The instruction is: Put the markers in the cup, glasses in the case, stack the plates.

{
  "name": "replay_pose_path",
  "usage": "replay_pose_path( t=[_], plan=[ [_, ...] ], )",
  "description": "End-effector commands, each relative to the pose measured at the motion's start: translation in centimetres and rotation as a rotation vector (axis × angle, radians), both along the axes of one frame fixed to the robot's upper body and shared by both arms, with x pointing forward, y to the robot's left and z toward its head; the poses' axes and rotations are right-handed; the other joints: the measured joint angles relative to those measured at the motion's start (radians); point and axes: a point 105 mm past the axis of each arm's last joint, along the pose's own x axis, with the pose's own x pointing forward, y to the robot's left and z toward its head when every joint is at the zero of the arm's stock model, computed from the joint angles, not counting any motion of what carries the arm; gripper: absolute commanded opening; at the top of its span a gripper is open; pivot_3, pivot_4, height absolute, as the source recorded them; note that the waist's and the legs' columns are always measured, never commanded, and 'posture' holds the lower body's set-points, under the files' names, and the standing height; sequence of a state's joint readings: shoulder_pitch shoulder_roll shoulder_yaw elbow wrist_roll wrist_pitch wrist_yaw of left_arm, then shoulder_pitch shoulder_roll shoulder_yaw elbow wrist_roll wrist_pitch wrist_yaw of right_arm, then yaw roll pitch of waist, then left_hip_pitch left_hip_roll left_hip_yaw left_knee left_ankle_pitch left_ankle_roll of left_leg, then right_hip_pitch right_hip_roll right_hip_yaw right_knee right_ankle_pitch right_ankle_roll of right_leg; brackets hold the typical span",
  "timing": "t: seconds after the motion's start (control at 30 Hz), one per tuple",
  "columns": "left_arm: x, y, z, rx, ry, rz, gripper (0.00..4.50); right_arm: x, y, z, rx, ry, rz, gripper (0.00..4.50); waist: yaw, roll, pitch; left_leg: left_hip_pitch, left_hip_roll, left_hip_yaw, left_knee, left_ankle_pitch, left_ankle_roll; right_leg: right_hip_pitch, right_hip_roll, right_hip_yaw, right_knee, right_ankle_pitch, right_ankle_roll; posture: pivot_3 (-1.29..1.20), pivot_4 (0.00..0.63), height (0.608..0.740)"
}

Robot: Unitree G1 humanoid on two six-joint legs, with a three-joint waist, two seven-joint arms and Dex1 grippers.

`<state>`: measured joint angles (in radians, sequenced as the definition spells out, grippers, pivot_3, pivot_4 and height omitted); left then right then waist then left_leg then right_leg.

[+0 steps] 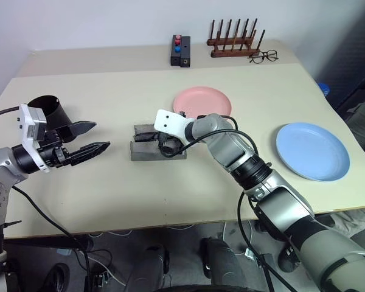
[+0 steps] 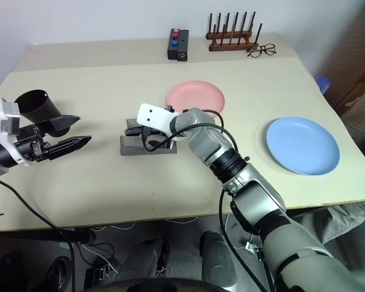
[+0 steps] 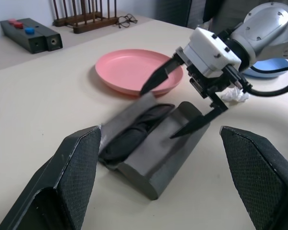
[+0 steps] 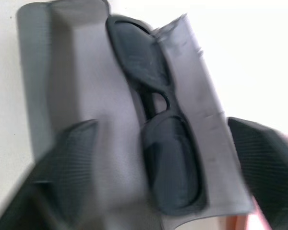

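Mid-desk, the right hand is hovering released over sunglasses lying in the grey case, left hand waiting open.

Both eye views look forward and down from above the near edge of the table, sharing its whole top around the case; the left wrist view looks level and close at the case from its left; the right wrist view peers steeply into it, nearer.
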<state>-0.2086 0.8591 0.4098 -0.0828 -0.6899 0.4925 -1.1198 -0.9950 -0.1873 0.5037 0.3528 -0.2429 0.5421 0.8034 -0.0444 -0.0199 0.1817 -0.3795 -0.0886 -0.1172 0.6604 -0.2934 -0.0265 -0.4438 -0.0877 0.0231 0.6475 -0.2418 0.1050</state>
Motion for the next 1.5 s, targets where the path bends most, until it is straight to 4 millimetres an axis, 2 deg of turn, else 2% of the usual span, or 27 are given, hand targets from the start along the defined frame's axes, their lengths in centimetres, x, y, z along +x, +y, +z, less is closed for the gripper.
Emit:
replay_pose_path(
  t=[0.03,0.13,0.3,0.5,0.57,0.63,0.73,0.87,0.93,0.97,1.07,1.17,1.3,1.4,1.5],
  plan=[
    [-0.3,-0.1,1.2,-0.006,-0.051,-0.013,4.09,0.0,0.5,2.8,0.08,-0.041,0.013,4.46,0.0,0.0,0.0,0.0,0.0,0.0,0.0,0.0,0.0,0.0,0.0,0.0,0.0,0.0,0.0,0.0,0.15,0.74],
    [-0.1,-0.1,1.2,-0.008,-0.049,-0.016,4.09,-0.1,0.4,4.3,0.136,-0.044,0.019,4.46,0.0,0.0,0.0,0.0,0.0,0.0,0.0,0.0,0.0,0.0,0.0,0.0,0.0,0.0,0.0,0.0,0.15,0.74],
    [0.1,-0.2,1.1,-0.012,-0.045,-0.012,4.09,-0.1,-0.1,7.3,0.357,0.02,0.032,4.46,0.0,0.0,0.0,0.0,0.0,0.0,0.0,0.0,0.0,0.0,0.0,0.0,0.0,0.0,0.0,0.0,0.15,0.74],
    [1.3,0.0,1.1,-0.052,-0.023,0.029,4.09,-0.7,-1.4,9.1,0.515,0.054,0.058,4.46,0.001,0.0,0.0,0.0,0.0,0.0,0.0,0.0,0.0,0.0,0.0,0.0,0.0,0.0,0.0,0.0,0.15,0.74],
    [2.2,-0.2,1.3,-0.076,-0.028,0.04,4.09,-0.7,-2.6,9.7,0.616,0.1,0.027,4.46,0.005,0.0,0.0,0.0,0.0,0.0,0.0,0.0,0.0,0.0,0.0,0.0,0.0,0.0,0.0,0.0,0.15,0.74],
    [3.2,-0.3,1.3,-0.105,-0.006,0.061,4.09,-0.9,-3.6,9.6,0.64,0.098,0.011,4.46,0.007,0.0,0.0,0.0,0.0,0.0,0.0,0.0,0.0,0.001,0.0,0.0,0.0,0.0,0.0,0.0,0.15,0.74],
    [5.4,-0.5,1.5,-0.094,-0.035,0.085,3.28,-2.5,-5.7,8.7,0.664,0.093,0.048,4.5,0.014,-0.001,0.0,0.0,-0.001,-0.001,0.001,0.0,0.0,0.001,0.0,-0.001,-0.001,0.0,0.0,0.0,0.15,0.74],
    [9.6,-1.1,1.4,-0.047,-0.062,0.149,1.27,-4.6,-8.0,7.8,0.679,0.078,0.078,4.5,0.028,-0.001,0.0,-0.001,-0.001,0.0,0.002,0.0,0.0,0.001,0.0,-0.001,0.0,0.0,0.0,0.0,0.15,0.74],
    [11.0,-1.6,1.3,-0.042,-0.059,0.153,0.29,-5.0,-8.4,7.5,0.648,0.043,0.08,4.5,0.026,-0.001,0.0,-0.001,-0.001,0.0,0.002,0.0,0.0,0.001,0.0,-0.001,0.0,0.0,0.001,0.0,0.15,0.74],
    [11.7,-2.3,1.2,-0.039,-0.055,0.141,0.06,-5.2,-8.4,7.3,0.647,0.046,0.079,4.5,0.024,-0.001,0.0,-0.001,-0.001,0.0,0.003,0.0,0.0,0.001,0.0,-0.001,0.0,0.0,0.001,0.0,0.15,0.74],
    [13.8,-4.6,0.5,-0.011,-0.019,0.127,0.06,-5.4,-8.4,7.0,0.643,0.044,0.059,4.5,0.027,-0.001,0.0,-0.001,-0.001,0.001,0.003,0.0,0.0,0.0,0.0,-0.001,0.001,0.0,0.001,0.0,0.15,0.74],
    [15.2,-6.3,-2.0,0.114,0.063,0.129,0.06,-5.5,-8.1,7.2,0.655,0.024,0.051,4.5,0.028,-0.001,-0.001,-0.003,-0.002,0.0,0.004,0.0,0.0,0.0,-0.001,-0.002,0.001,0.001,0.001,0.0,0.15,0.74],
    [15.2,-7.9,-3.4,0.169,0.148,0.045,0.06,-5.8,-7.8,7.4,0.68,0.024,0.04,4.5,0.022,-0.001,-0.001,-0.004,-0.002,0.001,0.004,0.0,0.001,-0.001,0.0,-0.001,0.0,0.001,0.002,0.0,0.15,0.74],
    [14.6,-9.2,-3.7,0.171,0.246,-0.039,0.06,-6.2,-7.9,7.2,0.683,0.034,0.034,4.5,0.025,-0.001,-0.001,-0.01,-0.002,0.0,0.006,0.0,0.001,-0.006,0.0,-0.002,0.002,0.001,0.002,0.0,0.15,0.74],
    [13.9,-9.7,-3.9,0.208,0.303,-0.115,0.06,-6.3,-7.9,6.9,0.679,0.036,0.022,4.5,0.027,-0.001,-0.001,-0.012,-0.002,0.0,0.007,0.0,0.001,-0.008,-0.001,-0.002,0.002,0.001,0.002,0.0,0.15,0.74]
  ],
)
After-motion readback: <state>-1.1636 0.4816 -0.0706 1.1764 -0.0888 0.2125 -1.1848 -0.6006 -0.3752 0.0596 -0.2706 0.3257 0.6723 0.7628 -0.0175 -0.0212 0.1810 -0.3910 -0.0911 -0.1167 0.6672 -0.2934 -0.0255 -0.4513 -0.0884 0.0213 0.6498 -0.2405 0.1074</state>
